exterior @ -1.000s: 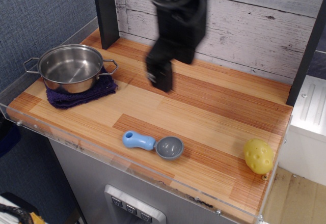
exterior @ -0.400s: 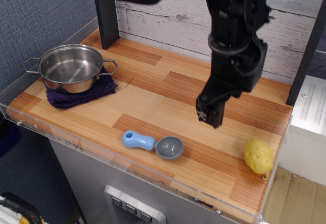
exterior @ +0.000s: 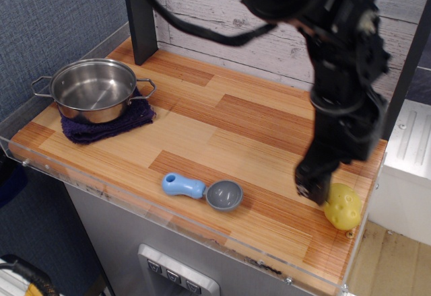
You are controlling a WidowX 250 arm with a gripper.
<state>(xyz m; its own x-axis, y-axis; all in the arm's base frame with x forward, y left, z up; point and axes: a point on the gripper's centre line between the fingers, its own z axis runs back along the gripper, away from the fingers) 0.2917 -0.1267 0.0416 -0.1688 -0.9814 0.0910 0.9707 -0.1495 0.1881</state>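
Approach is the step I judge to be in hand. In the only view, the pincer (exterior: 311,188) hangs low over the right front part of the desk (exterior: 236,128), and its tip is just beside the upper left side of the ball (exterior: 345,208). I cannot tell whether it touches the ball or only covers it from this angle. The fingers show as one dark block, so I cannot tell if the pincer is wide or narrow. Nothing is seen inside it.

The ball is yellow with small dimples. It lies on the desk near the right front corner, close to the edge. In my judgement, a grasp here calls for the pincer to be centred over the ball and low enough to take it around the middle. The ball is round and may roll away toward the edge if it is pushed from one side only.

For containers, the pot (exterior: 94,89) stands at the left back on a purple cloth (exterior: 111,124), upright, well apart from the pincer. Its inside is bare metal and it holds nothing. The scoop (exterior: 202,190) lies at the front middle of the desk, with its blue handle to the left and its grey cup to the right. The cup faces up and is also empty. It is apart from the ball, with bare wood between them.
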